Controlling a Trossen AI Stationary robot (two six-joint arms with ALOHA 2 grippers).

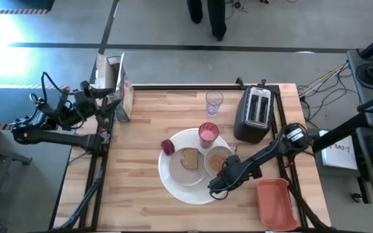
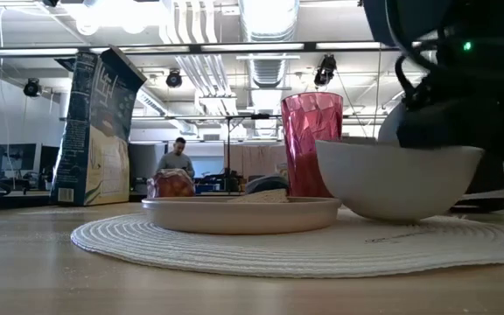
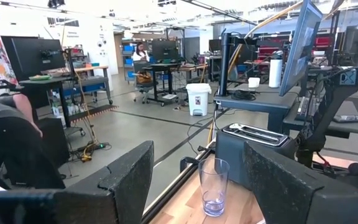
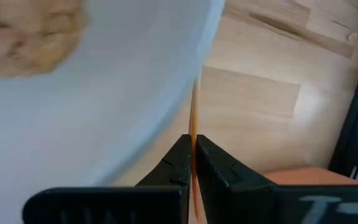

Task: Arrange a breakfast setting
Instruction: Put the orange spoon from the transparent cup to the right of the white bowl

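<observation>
Nearest the low camera, the small white bowl (image 2: 398, 179) sits on a woven white mat (image 2: 191, 247) just to the right of the large round white plate (image 2: 234, 213), and the high view shows orange-tan cereal (image 1: 217, 159) in it. On the plate lies the brown toast slice (image 1: 189, 158). The translucent pink cup (image 1: 208, 134) stands at the plate's far-right side, with no contents I can make out. The dark red round fruit (image 1: 168, 147) rests at the plate's far-left edge. Right of the plate, at the bowl's near rim, hangs the right gripper (image 1: 219, 186), its jaws pinched almost together; a thin orange line shows between them, and I cannot tell what it is. The main risk, I judge, is that gripper clipping the rim, which would tip the bowl or spill cereal onto the mat. Farther behind the plate stand a clear glass (image 1: 214, 102), apparently empty, and a black toaster (image 1: 256, 113). An empty orange-red tray (image 1: 277, 202) lies well to the plate's near right. Far left of the plate, beside a cereal box (image 1: 123, 90) at the desk (image 1: 141, 200) corner, the left gripper (image 1: 107, 97) waits with jaws partly open.
</observation>
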